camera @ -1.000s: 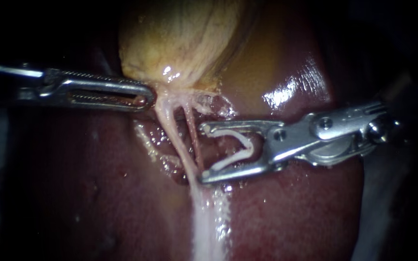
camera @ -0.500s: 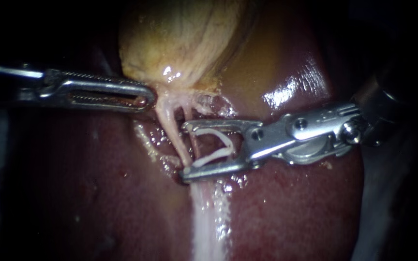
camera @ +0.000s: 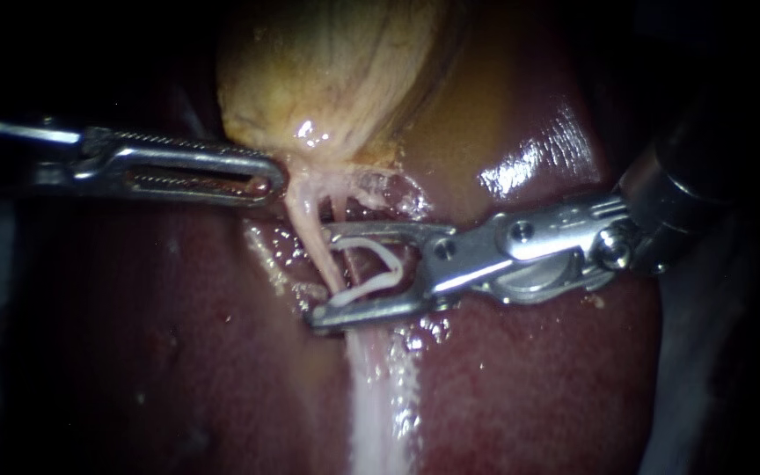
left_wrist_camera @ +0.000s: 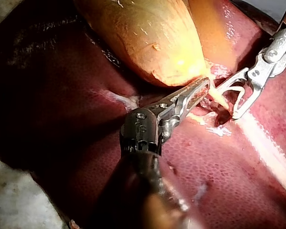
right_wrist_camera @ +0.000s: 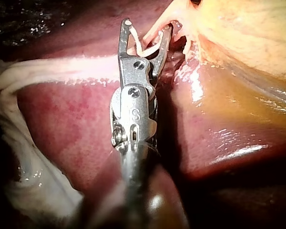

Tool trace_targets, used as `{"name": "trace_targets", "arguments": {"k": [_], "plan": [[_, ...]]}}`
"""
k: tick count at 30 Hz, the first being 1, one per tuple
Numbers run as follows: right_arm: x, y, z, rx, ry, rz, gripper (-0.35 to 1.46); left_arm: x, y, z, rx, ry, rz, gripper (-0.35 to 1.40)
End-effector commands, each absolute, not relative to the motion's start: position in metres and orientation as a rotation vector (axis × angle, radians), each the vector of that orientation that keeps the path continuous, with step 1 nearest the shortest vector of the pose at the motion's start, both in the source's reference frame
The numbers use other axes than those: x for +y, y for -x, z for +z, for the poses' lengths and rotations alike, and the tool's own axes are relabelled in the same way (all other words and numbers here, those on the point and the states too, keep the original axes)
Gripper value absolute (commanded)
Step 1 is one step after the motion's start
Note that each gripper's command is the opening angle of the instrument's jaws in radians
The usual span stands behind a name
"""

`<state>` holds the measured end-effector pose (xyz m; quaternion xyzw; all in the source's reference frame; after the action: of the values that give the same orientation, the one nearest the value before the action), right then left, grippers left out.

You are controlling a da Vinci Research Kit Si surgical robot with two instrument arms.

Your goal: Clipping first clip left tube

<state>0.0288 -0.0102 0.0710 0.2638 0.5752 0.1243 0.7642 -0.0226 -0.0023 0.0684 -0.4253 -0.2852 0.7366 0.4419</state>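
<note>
Endoscope view, bright steel right instrument [camera: 318, 274], slim jaws spread and holding a white V-shaped clip [camera: 378, 283], pale glistening left tube [camera: 305, 224] crossing between the jaw tips, slotted left instrument [camera: 266, 180] beyond, at the neck of the wrinkled yellow gallbladder [camera: 327, 70], wet maroon liver [camera: 529, 387] beneath.

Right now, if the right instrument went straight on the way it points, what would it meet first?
Probably the left tube, which lies across the mouth of the clip that the right instrument carries. Depth is unclear, so the instrument might pass just over the tube.
</note>
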Motion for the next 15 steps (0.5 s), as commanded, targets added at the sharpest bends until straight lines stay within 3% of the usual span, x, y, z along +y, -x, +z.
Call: {"name": "trace_targets", "arguments": {"k": [1, 15], "plan": [[-0.0103, -0.0288, 0.0711, 1.251, -0.574, 0.269, 0.5, -0.0023, 0.0226, 0.0684, -0.708, 1.055, 1.828, -0.35], [-0.013, -0.0298, 0.0721, 1.222, -0.642, 0.258, 0.5, -0.0023, 0.0227, 0.0684, -0.707, 1.055, 1.827, -0.35]]}}
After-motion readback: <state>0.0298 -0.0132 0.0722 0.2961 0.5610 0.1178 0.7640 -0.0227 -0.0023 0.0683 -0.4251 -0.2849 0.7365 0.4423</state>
